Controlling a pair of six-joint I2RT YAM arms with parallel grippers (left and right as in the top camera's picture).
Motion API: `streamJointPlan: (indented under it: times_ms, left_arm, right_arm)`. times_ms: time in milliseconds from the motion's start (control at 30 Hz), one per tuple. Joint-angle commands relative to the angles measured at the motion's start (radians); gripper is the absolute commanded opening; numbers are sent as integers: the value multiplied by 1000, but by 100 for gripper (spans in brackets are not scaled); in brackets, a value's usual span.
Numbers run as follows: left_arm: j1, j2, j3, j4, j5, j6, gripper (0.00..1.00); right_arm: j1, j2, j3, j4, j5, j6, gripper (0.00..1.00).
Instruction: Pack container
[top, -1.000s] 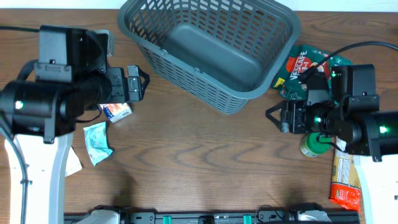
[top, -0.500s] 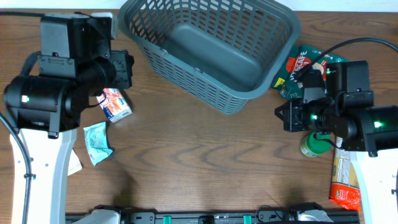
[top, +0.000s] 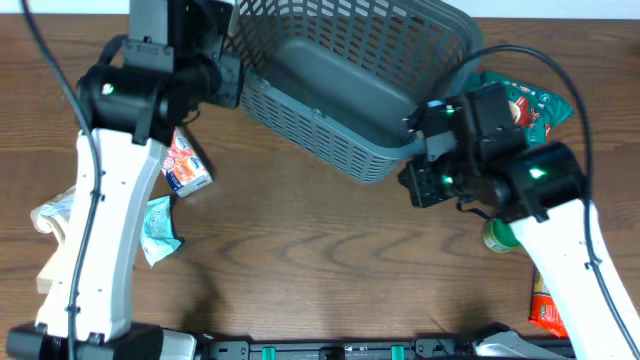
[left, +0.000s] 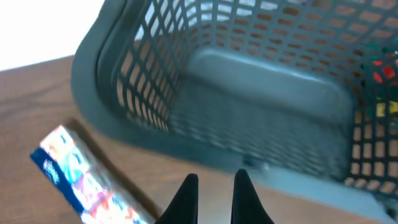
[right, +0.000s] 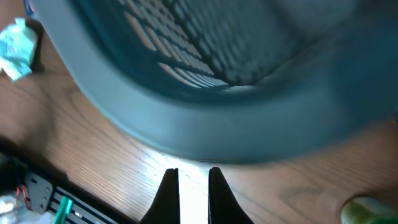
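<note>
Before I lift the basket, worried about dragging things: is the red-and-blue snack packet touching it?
Apart. The left wrist view shows bare table between the snack packet and the rim of the container.

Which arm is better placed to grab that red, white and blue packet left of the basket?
Left, I'd say. The left hand hovers by the container at its left corner, with the packet just beside it; the right hand is across at the opposite side.

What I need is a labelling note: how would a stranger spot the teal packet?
Find the big grey lattice basket. Down-left of it lies a red-white-blue box; the teal packet sits just below that in the overhead view. It alone is teal and crumpled.
</note>
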Motion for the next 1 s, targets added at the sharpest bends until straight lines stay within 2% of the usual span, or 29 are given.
streamJointPlan:
  times_ms: [0, 400, 600, 700, 967]
  left_arm:
    - [-2, 27, 26, 30, -8, 60, 5]
    - [-2, 135, 26, 70, -8, 186, 6]
    - [-3, 149, 26, 64, -8, 194, 6]
    - [-5, 148, 26, 45, -8, 193, 6]
    - [-27, 148, 26, -39, -8, 193, 6]
  right_arm:
    - [39, 35, 18, 8, 22, -47, 1]
    - [88, 109, 18, 42, 21, -90, 1]
    - [88, 111, 18, 42, 33, -105, 1]
    - [87, 111, 18, 43, 77, -99, 1]
    - [87, 111, 18, 66, 303, 37, 1]
